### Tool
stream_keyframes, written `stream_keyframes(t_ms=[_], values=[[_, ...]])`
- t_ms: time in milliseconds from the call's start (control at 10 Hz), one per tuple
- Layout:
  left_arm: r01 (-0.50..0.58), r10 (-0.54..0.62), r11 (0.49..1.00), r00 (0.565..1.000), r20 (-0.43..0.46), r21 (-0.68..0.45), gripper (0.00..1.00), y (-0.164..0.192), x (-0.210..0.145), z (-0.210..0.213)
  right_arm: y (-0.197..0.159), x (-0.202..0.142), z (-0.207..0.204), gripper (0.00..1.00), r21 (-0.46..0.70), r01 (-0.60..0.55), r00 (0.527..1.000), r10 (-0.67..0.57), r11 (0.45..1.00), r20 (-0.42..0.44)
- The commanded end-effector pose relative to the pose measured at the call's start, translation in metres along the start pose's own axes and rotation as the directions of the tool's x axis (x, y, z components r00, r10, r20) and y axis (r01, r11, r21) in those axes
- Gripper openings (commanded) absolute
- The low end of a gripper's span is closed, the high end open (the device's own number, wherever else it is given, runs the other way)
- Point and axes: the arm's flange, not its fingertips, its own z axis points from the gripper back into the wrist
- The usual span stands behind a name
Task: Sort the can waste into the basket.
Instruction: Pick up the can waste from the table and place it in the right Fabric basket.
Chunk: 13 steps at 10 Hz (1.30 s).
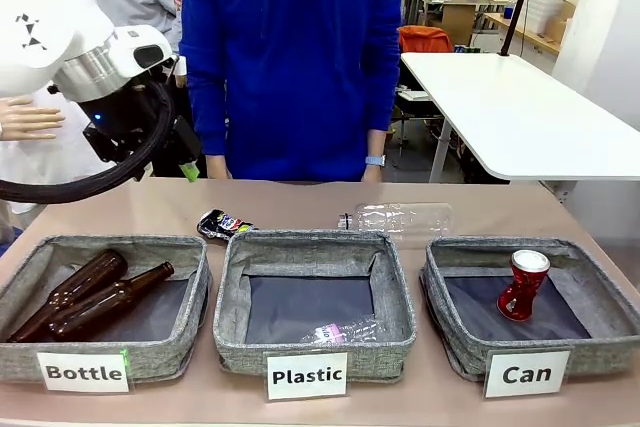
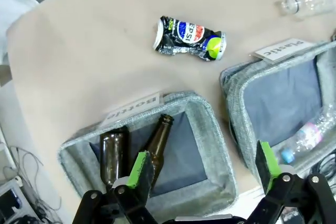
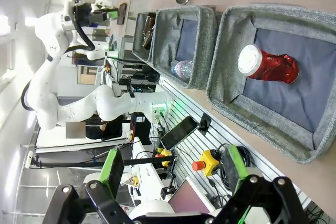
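1. The left gripper (image 2: 202, 156) hangs above the table's left end; its two black fingers with green pads (image 2: 139, 169) stand wide apart, nothing between them; below it lies the far rim of the Bottle basket (image 1: 100, 245).
2. The Bottle basket is a rectangular tub of grey woven fabric with soft walls and a darker, smooth floor; two brown glass bottles (image 1: 95, 297) lie in it side by side, one neck toward the far right corner, the other toward the near left.
3. The black can (image 1: 222, 224) lies on its side on the tan table (image 1: 130, 207), just behind the gap between the Bottle basket and the Plastic basket (image 1: 310, 239); it is crumpled metal, flattened, with colourful print and a yellow-green patch near one end.
4. The Plastic basket is of the same grey weave; a clear plastic bottle (image 1: 345, 331) lies against its near wall.
5. A second clear bottle (image 1: 400, 217), ribbed and see-through, lies on the table behind that basket's far right corner; a person in a blue sweater (image 1: 290, 57) stands at the far edge.
6. The Can basket (image 1: 440, 267), on the right, holds the red can (image 1: 525, 285); glossy red, pinched at the waist, silver top up, it stands leaning on the dark floor.
7. The right gripper (image 3: 174, 150) is spread open and empty, well off the Can basket.
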Motion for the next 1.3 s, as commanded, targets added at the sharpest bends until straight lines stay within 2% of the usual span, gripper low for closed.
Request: stream_keyframes(t_ms=[0,100,200,300,400,500,600,700,800,900,1000,1100,1200], values=[[-0.001,0.002,1.000,0.999,-0.047,0.001,1.00,0.012,0.029,-0.014,0.000,-0.002,0.000,1.00,-0.012,-0.016,1.000,0.017,1.000,0.008],[0.150,-0.146,0.988,0.986,-0.084,0.035,1.00,0.010,0.041,-0.026,0.000,-0.002,0.000,1.00,-0.012,-0.016,1.000,0.017,1.000,0.008],[0.358,-0.350,0.933,0.926,-0.140,0.035,1.00,0.004,0.045,-0.042,0.000,-0.002,0.000,1.00,-0.012,-0.016,1.000,0.017,1.000,0.008],[0.465,-0.463,0.885,0.877,-0.127,-0.016,1.00,0.004,0.050,-0.050,0.000,-0.002,0.000,1.00,-0.012,-0.016,1.000,0.017,1.000,0.008],[0.604,-0.604,0.796,0.793,-0.083,-0.019,1.00,0.005,0.056,-0.060,0.000,-0.002,0.000,1.00,-0.012,-0.016,1.000,0.017,1.000,0.008],[0.754,-0.752,0.656,0.650,-0.106,-0.033,1.00,0.005,0.065,-0.071,0.000,-0.002,0.000,1.00,-0.012,-0.016,1.000,0.017,1.000,0.008],[0.846,-0.849,0.523,0.505,-0.154,-0.105,1.00,0.006,0.075,-0.080,0.000,-0.002,0.000,1.00,-0.012,-0.016,1.000,0.017,1.000,0.008],[0.914,-0.930,0.362,0.340,-0.140,-0.183,1.00,0.008,0.086,-0.086,0.000,-0.002,0.000,1.00,-0.012,-0.016,1.000,0.017,1.000,0.008],[0.955,-0.967,0.242,0.223,-0.120,-0.171,1.00,0.008,0.093,-0.092,0.000,-0.002,0.000,1.00,-0.012,-0.016,1.000,0.017,1.000,0.008],[0.971,-0.981,0.169,0.149,-0.128,-0.170,1.00,0.003,0.098,-0.098,0.000,-0.002,0.000,1.00,-0.012,-0.016,1.000,0.017,1.000,0.008],[0.974,-0.981,0.164,0.144,-0.133,-0.156,1.00,-0.005,0.106,-0.105,0.000,-0.002,0.000,1.00,-0.012,-0.016,1.000,0.017,1.000,0.008],[0.975,-0.972,0.196,0.180,-0.149,-0.102,1.00,-0.012,0.118,-0.117,0.000,-0.002,0.000,1.00,-0.012,-0.016,1.000,0.017,1.000,0.008],[0.969,-0.969,0.211,0.191,-0.158,-0.125,1.00,-0.012,0.124,-0.129,0.000,-0.002,0.000,1.00,-0.012,-0.016,1.000,0.017,1.000,0.008]])
